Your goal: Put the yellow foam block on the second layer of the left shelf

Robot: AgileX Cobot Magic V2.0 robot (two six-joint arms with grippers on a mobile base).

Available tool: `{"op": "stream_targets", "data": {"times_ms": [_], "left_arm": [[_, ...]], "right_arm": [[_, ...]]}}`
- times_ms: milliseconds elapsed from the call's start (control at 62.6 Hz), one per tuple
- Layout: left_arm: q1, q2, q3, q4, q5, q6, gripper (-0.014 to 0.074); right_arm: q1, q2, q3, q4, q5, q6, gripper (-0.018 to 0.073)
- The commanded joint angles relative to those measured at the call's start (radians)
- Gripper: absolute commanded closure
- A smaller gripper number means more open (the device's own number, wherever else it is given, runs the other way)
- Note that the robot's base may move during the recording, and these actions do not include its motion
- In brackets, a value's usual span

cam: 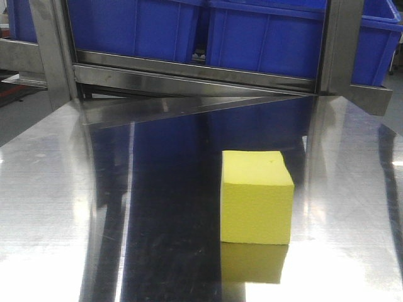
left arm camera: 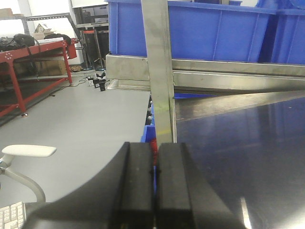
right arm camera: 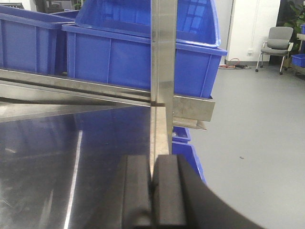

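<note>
The yellow foam block [cam: 257, 197] sits upright on the shiny steel table [cam: 69, 189], right of centre and near the front edge; it shows only in the front view. My left gripper [left arm camera: 156, 164] is shut and empty at the table's left side, facing a steel shelf post [left arm camera: 159, 71]. My right gripper [right arm camera: 152, 174] is shut and empty at the table's right side, facing the other shelf post [right arm camera: 162, 71]. Neither gripper shows in the front view or is near the block.
A steel shelf rail [cam: 189, 78] runs across the back of the table with blue plastic bins [cam: 189, 28] on it. More blue bins [right arm camera: 188, 157] stand lower at the right. A red workbench [left arm camera: 33, 67] stands on the floor at the left, an office chair [right arm camera: 275, 45] at the far right.
</note>
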Motion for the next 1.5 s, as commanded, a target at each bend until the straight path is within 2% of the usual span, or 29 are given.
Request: {"op": "stream_targets", "data": {"times_ms": [0,144,239,335,575,655,798,910,974,1102,1149,1277,1357,1485], "left_arm": [[0.001,-0.017,0.024,-0.005,-0.083,-0.004,0.0472],[0.001,-0.017,0.024,-0.005,-0.083,-0.004,0.0472],[0.001,-0.017,0.024,-0.005,-0.083,-0.004,0.0472],[0.001,-0.017,0.024,-0.005,-0.083,-0.004,0.0472],[0.001,-0.017,0.024,-0.005,-0.083,-0.004,0.0472],[0.001,-0.017,0.024,-0.005,-0.083,-0.004,0.0472],[0.001,-0.017,0.024,-0.005,-0.083,-0.004,0.0472],[0.001,-0.017,0.024,-0.005,-0.083,-0.004,0.0472],[0.001,-0.017,0.024,-0.005,-0.083,-0.004,0.0472],[0.001,-0.017,0.024,-0.005,-0.083,-0.004,0.0472],[0.001,-0.017,0.024,-0.005,-0.083,-0.004,0.0472],[0.001,-0.017,0.024,-0.005,-0.083,-0.004,0.0472],[0.001,-0.017,0.024,-0.005,-0.083,-0.004,0.0472],[0.001,-0.017,0.024,-0.005,-0.083,-0.004,0.0472]], "right_arm": [[-0.007,-0.007,-0.075,0.0,-0.045,-0.008,0.0505],[0.004,0.037,-0.129,0.0,0.023,-0.008,0.0505],[0.042,0.098,-0.161,0.0,0.042,-0.008,0.0505],[0.123,0.182,-0.192,0.0,0.053,-0.008,0.0505],[0.419,0.439,-0.276,0.0,-0.048,-0.008,0.0505],[0.48,0.528,-0.313,0.0,-0.051,-0.008,0.0503],[0.53,0.693,-0.379,-0.004,-0.041,-0.008,0.0492],[0.536,0.811,-0.44,-0.023,-0.019,-0.008,0.0385],[0.536,0.87,-0.482,-0.025,0.01,-0.007,0.027],[0.548,0.972,-0.575,-0.031,0.095,0.023,-0.0028],[0.562,1.01,-0.611,-0.041,0.137,0.061,-0.009],[0.611,1.101,-0.74,-0.051,0.284,0.227,-0.0074],[0.644,1.178,-0.834,-0.058,0.417,0.396,-0.0074],[0.656,1.287,-0.961,-0.063,0.576,0.631,-0.0074]]}}
